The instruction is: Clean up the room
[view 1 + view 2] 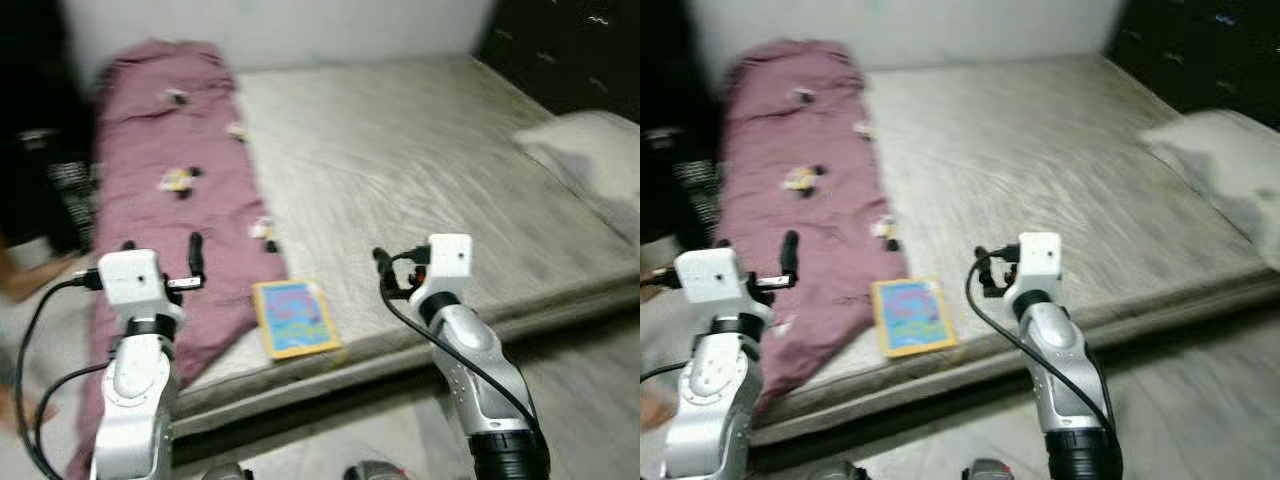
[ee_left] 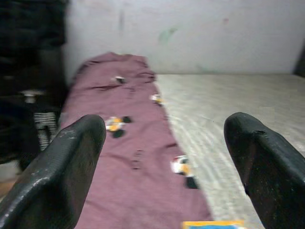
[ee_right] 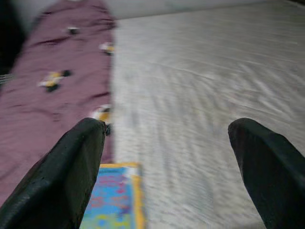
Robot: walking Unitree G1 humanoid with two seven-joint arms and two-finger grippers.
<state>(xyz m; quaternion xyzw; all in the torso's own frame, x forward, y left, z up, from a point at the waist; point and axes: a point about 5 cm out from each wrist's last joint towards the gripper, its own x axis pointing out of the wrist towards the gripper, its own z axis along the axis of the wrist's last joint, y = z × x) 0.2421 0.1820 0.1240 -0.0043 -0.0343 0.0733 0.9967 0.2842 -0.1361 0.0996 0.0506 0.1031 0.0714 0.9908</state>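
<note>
Bed [image 1: 420, 170] with a mauve blanket [image 1: 170, 190] and a book [image 1: 294, 318] at its near edge — nothing tidied yet, judging by this — both grippers, left [image 2: 162, 157] and right [image 3: 164, 162], hover empty, jaws spread.

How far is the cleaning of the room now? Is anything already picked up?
Nothing looks done yet. Both tools are open and hold nothing: the left tool hovers over the purple blanket, the right tool over the bed near its front edge. Left to do, probably: the book lies at the bed's edge beside the blanket, the blanket is spread loosely, and the pillow sits at the right side.
</note>
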